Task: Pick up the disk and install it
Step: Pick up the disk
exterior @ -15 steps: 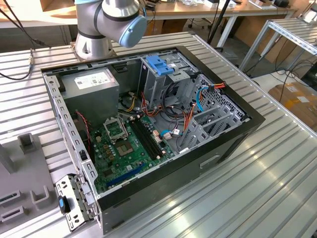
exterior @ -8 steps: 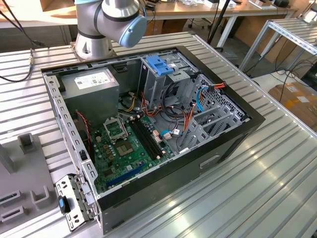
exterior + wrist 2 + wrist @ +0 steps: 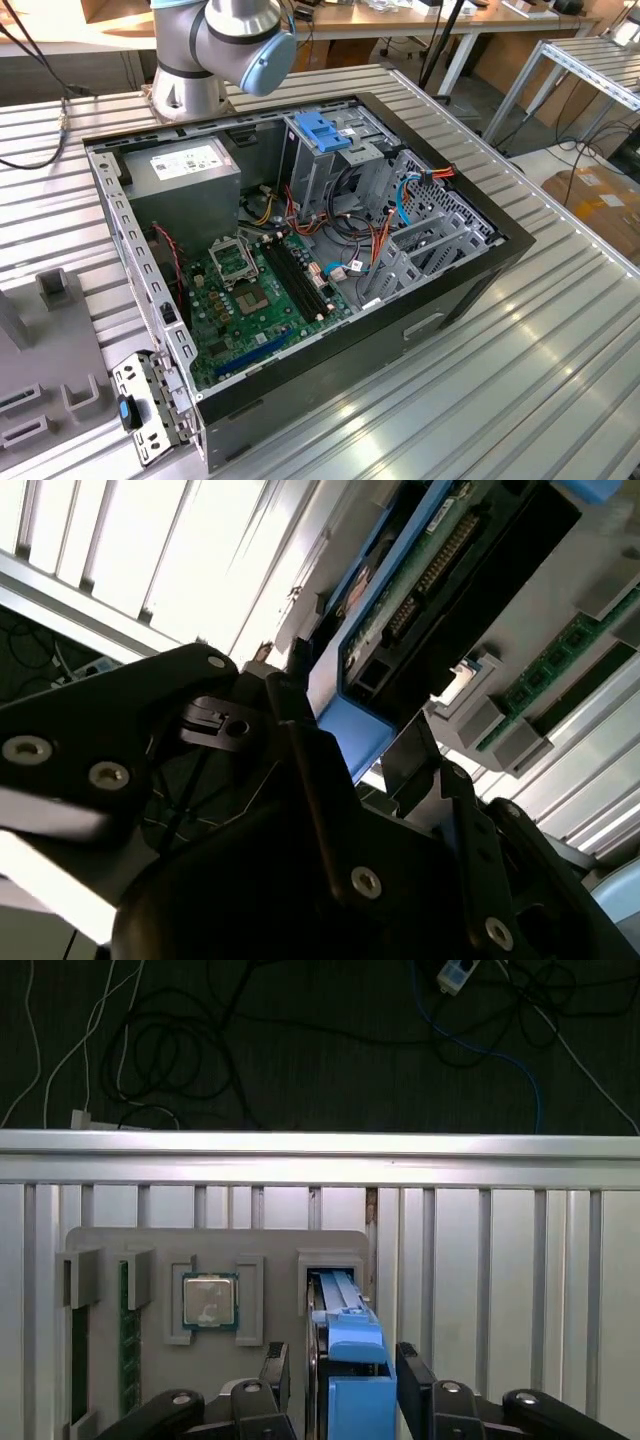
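In the exterior view the open computer case (image 3: pixel 480 250) lies on the ribbed tabletop (image 3: pixel 520 390). Its blue-topped drive cage (image 3: pixel 325 135) has no disk in it, so the install is not yet done. The grey parts tray (image 3: pixel 40 400) sits off the case's corner at the exterior view's left.

In the first wrist view I look down on that tray. The disk (image 3: pixel 345 1355) stands on edge in its slot, beside the processor chip (image 3: pixel 209 1300) and the memory sticks (image 3: pixel 125 1340). My fingers (image 3: pixel 415 1375) sit one on each flat side of it.

In the second wrist view my fingers are closing on the disk's blue bracket and its circuit-board face, but are not yet clamped on it. This is the pick-up step. Freeing the disk calls for a straight pull along the slot without tilting, since the slot walls hug it closely.
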Available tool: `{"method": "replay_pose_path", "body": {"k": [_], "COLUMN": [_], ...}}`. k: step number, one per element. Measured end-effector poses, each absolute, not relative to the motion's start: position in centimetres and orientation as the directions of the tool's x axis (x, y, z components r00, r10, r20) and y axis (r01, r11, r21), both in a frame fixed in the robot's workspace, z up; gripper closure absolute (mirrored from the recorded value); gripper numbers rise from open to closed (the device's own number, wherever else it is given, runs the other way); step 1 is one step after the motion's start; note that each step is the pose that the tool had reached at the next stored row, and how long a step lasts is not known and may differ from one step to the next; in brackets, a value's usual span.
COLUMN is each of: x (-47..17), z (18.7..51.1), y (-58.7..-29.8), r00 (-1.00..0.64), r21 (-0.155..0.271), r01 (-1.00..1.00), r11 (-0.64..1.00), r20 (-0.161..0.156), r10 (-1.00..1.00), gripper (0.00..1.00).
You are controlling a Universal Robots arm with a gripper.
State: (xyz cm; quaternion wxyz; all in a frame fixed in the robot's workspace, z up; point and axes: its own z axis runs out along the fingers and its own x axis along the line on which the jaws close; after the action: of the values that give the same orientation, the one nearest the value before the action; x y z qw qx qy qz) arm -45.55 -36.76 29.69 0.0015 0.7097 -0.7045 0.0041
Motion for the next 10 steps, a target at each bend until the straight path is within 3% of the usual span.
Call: {"method": "replay_pose_path", "body": {"k": [2,8,9,10], "x": [-45.55,-45.55,-45.54,-45.55], "z": [29.66,29.63,29.62,29.61], "y": [-36.76,-36.76,-36.76,-36.76], "r00": [0.007,0.007,0.007,0.007], "r21": [-0.004,-0.004,-0.004,-0.004], "r01": [-1.000,-1.000,-1.000,-1.000], "r11": [-0.007,-0.007,-0.007,-0.007], "r20": [0.008,0.008,0.008,0.008], "r10": [-1.000,-1.000,-1.000,-1.000], "gripper": [0.55,0.56,0.63,0.63]}}
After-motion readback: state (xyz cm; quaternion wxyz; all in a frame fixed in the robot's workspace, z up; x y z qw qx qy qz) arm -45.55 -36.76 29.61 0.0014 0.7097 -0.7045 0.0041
